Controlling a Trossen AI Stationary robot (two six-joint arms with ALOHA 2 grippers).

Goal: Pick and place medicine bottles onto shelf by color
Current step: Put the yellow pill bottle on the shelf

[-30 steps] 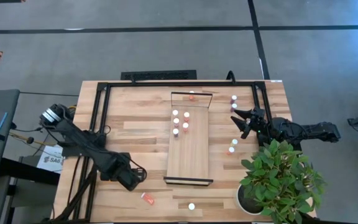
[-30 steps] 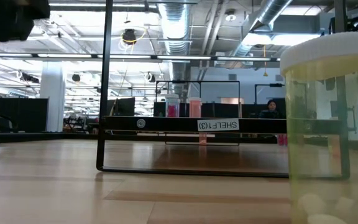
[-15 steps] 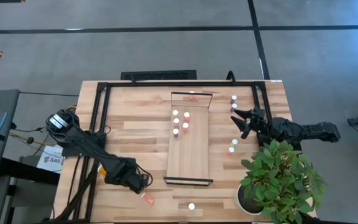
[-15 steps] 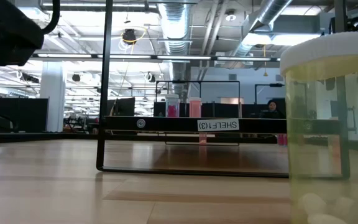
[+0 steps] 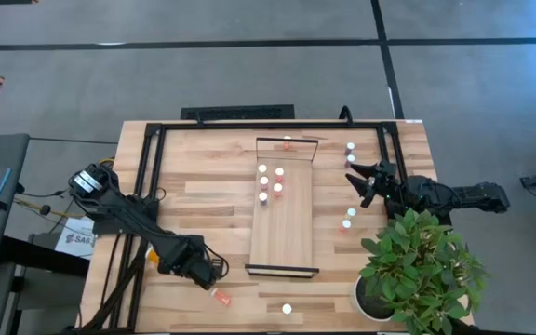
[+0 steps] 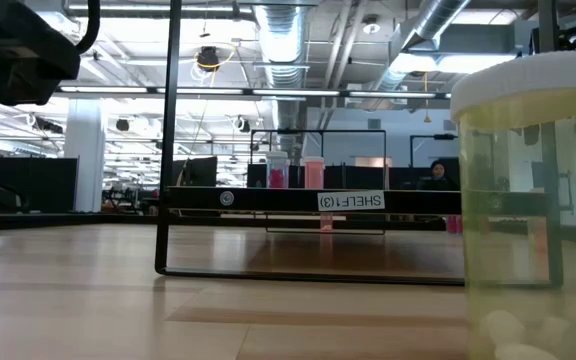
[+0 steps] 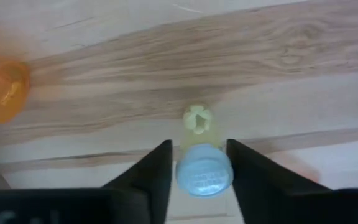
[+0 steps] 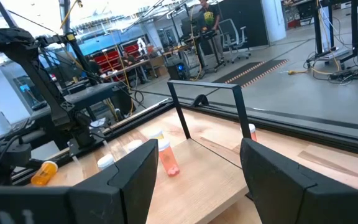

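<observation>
High view: left arm working low at the near-left of the table, right arm waiting by the plant.

Starting from the left, the left gripper is reaching down at the table's near-left part, and in its wrist view its fingers are closing around a capped bottle, both pads touching the cap. An orange bottle is lying just beside it. Along the middle, the shelf is carrying several medicine bottles toward its far end. Further right, loose bottles are standing near the right gripper, which is hanging spread wide and gripping nothing, beside the potted plant.
</observation>
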